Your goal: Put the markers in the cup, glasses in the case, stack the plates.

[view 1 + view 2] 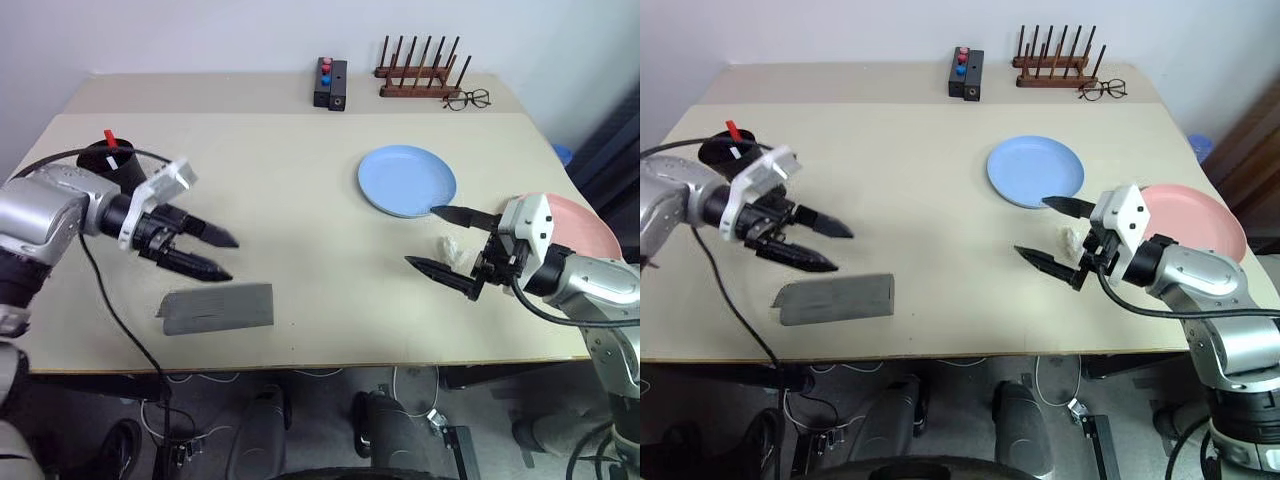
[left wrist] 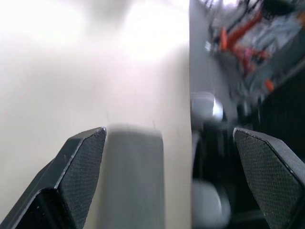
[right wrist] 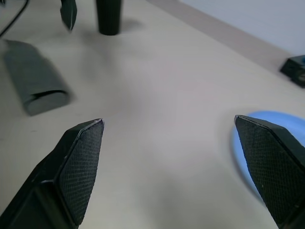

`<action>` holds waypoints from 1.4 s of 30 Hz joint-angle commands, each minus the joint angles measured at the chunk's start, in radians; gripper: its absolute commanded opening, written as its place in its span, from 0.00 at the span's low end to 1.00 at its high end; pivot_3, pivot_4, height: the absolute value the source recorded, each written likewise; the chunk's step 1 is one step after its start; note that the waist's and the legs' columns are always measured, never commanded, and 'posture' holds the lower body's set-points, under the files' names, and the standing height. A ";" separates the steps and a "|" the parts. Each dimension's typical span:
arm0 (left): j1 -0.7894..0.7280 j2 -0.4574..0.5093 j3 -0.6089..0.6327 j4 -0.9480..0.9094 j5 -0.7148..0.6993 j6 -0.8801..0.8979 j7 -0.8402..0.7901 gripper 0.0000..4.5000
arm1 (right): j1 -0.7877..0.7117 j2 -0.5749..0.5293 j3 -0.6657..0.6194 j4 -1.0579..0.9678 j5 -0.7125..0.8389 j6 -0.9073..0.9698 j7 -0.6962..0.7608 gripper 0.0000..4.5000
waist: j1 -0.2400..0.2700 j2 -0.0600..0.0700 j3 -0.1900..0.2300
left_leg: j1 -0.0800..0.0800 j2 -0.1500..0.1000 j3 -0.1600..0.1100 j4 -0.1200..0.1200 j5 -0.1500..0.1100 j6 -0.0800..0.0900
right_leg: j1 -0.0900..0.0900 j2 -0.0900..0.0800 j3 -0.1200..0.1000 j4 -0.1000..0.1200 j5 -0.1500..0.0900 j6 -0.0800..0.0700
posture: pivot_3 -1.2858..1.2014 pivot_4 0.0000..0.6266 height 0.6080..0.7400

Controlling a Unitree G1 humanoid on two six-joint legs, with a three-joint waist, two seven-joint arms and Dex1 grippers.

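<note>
L gripper [image 1: 215,256] is hovering w/ fingers wide apart, empty, just above the grey case [image 1: 218,307] lying shut nr the table's [image 1: 300,200] front edge. R gripper [image 1: 448,241] is hanging spread too, holding nothing, btwn blue plate [image 1: 406,179] & pink plate [image 1: 585,225]. Red-capped marker [image 1: 110,139] is sitting in the cup [image 1: 106,160].

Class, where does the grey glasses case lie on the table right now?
In the head views the grey case lies flat near the table's front edge on the robot's left, just below the open left gripper.
</note>
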 commanded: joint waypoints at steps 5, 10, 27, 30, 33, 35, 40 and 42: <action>-0.026 -0.155 0.243 0.067 0.032 -0.106 0.095 0.98 | -0.065 -0.007 -0.010 0.065 -0.043 0.027 -0.055 1.00 | -0.004 0.000 0.000 | 0.000 0.000 0.000 -0.001 0.000 0.000 | 0.000 0.000 0.000 0.000 0.000 0.001 | 0.52 0.24 1.00; -0.013 -0.214 0.301 0.071 0.078 -0.145 0.145 0.98 | -0.089 -0.011 -0.020 0.101 -0.069 0.025 -0.073 1.00 | -0.004 0.000 0.000 | 0.001 0.000 0.000 -0.001 0.000 0.000 | 0.000 0.000 0.001 0.001 0.000 0.001 | 0.52 0.24 1.00; 0.097 -0.260 0.419 -0.084 0.015 -0.067 0.113 0.98 | -0.087 -0.262 0.035 0.429 -0.350 0.259 -0.172 1.00 | -0.004 0.001 0.000 | 0.002 0.000 0.001 -0.001 0.000 0.000 | 0.000 0.000 0.001 0.000 0.000 0.000 | 0.52 0.24 1.00; 0.114 -0.256 0.423 -0.115 0.010 -0.056 0.112 0.98 | -0.097 -0.270 0.040 0.490 -0.370 0.285 -0.169 1.00 | -0.005 0.001 0.000 | 0.002 0.000 0.001 -0.001 0.000 0.000 | 0.000 0.000 0.001 0.000 0.000 0.000 | 0.52 0.24 1.00; 0.128 -0.254 0.427 -0.136 0.014 -0.059 0.117 0.98 | -0.106 -0.260 0.050 0.535 -0.368 0.329 -0.149 1.00 | -0.005 0.001 0.000 | 0.002 0.000 0.001 -0.002 0.000 0.000 | 0.000 0.000 0.002 0.000 0.000 0.000 | 0.52 0.24 1.00; 0.135 -0.254 0.430 -0.147 0.013 -0.057 0.121 1.00 | -0.118 -0.251 0.051 0.567 -0.370 0.354 -0.153 0.94 | -0.006 0.001 0.000 | 0.002 0.000 0.001 -0.002 0.000 0.000 | 0.000 0.000 0.002 0.000 0.000 0.000 | 0.52 0.24 1.00; 0.140 -0.251 0.435 -0.158 0.012 -0.056 0.128 1.00 | -0.134 -0.244 0.047 0.614 -0.370 0.374 -0.151 0.47 | -0.004 0.001 0.000 | 0.003 0.000 0.001 -0.002 0.000 0.000 | 0.001 0.000 0.002 0.000 0.000 0.000 | 0.52 0.24 1.00; 0.140 -0.251 0.435 -0.158 0.013 -0.056 0.128 1.00 | -0.136 -0.244 0.049 0.605 -0.368 0.382 -0.147 0.23 | -0.004 0.001 0.000 | 0.003 0.000 0.001 -0.002 0.000 0.000 | 0.001 0.000 0.002 0.000 0.000 0.001 | 0.52 0.24 1.00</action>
